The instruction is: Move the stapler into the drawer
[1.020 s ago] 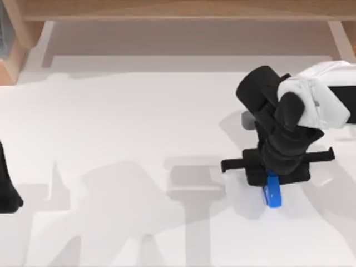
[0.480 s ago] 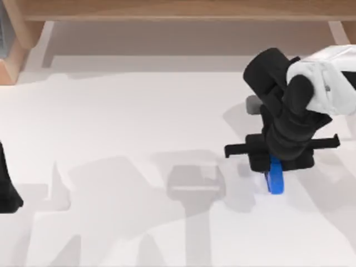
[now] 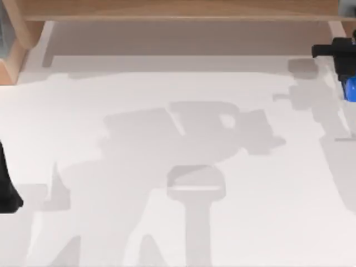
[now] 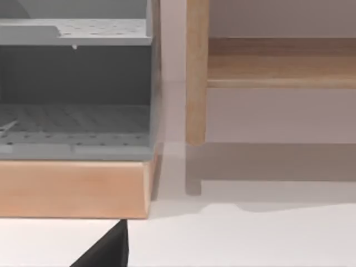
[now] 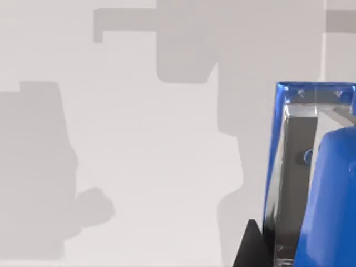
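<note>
Carrying stapler [image 3: 350, 88] off the table [image 3: 167, 139].
Right gripper [image 3: 346, 62], clamped on it, has risen from mid-right to far right corner; drawer drop remains. Left arm parked at left edge.

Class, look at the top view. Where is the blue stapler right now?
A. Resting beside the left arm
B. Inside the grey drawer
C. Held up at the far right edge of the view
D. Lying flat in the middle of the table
C: the stapler hangs under the right pincer at the view's far right edge, near the wooden frame.
</note>
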You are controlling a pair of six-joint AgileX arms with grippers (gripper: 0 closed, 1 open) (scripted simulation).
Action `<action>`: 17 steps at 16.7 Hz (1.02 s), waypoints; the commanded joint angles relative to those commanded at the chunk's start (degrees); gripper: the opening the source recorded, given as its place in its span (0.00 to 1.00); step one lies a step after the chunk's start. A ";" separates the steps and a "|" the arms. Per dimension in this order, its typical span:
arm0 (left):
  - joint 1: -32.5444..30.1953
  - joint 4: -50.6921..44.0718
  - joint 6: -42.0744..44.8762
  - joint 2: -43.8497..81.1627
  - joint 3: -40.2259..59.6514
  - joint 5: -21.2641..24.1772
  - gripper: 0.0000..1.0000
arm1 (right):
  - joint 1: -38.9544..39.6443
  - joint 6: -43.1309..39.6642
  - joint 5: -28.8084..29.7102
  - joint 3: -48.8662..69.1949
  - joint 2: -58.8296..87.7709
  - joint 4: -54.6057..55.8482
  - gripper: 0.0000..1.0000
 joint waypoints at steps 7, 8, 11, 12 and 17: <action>0.00 0.00 0.00 0.00 0.00 0.00 1.00 | -22.00 -19.70 -0.73 23.65 13.42 -6.78 0.00; 0.00 0.00 0.00 0.00 0.00 0.00 1.00 | -23.94 -22.00 -1.01 26.40 16.27 -7.38 0.00; 0.00 0.00 0.00 0.00 0.00 0.00 1.00 | -27.78 -27.44 -2.23 32.24 24.83 -9.72 0.00; 0.00 0.00 0.00 0.00 0.00 0.00 1.00 | -28.40 -28.68 -2.68 33.28 27.34 -10.71 0.00; 0.00 0.00 0.00 0.00 0.00 0.00 1.00 | -29.17 -30.82 -3.75 34.17 32.65 -14.04 0.00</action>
